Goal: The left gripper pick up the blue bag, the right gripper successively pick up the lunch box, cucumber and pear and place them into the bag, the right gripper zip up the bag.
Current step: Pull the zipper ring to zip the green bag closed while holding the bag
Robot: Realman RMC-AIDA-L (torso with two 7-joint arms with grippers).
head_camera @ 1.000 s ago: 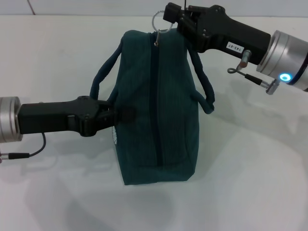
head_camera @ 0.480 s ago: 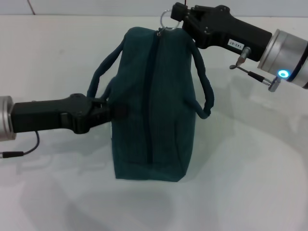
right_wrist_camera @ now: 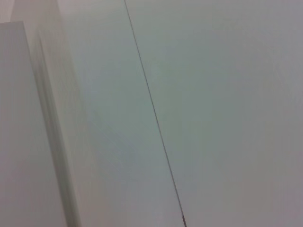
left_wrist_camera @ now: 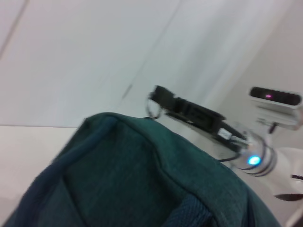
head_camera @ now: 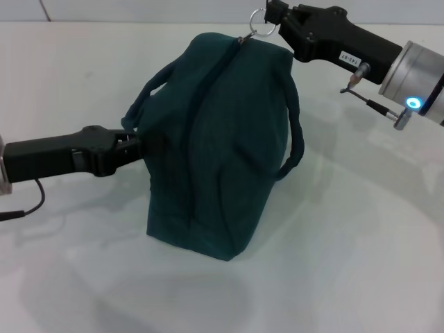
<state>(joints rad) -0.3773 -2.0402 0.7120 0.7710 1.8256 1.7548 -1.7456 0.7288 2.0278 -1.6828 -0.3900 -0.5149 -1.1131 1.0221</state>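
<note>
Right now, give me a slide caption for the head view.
Left gripper holds the zipped blue bag by its side while right gripper grips the zip ring.

The bag (head_camera: 218, 146) fills the middle of the table (head_camera: 361, 263), zipped and leaning toward the right. The left gripper (head_camera: 139, 144) closes off its left side, clamped at the fabric under the left handle (head_camera: 149, 94). The right gripper (head_camera: 272, 15) blocks the far top corner, pinching the zip ring (head_camera: 259, 21) — seen from the left wrist too, just past the bag's top edge. The right handle (head_camera: 295, 132) bows out on that side. Near the robot and to the right the table lies open — bare white surface.
</note>
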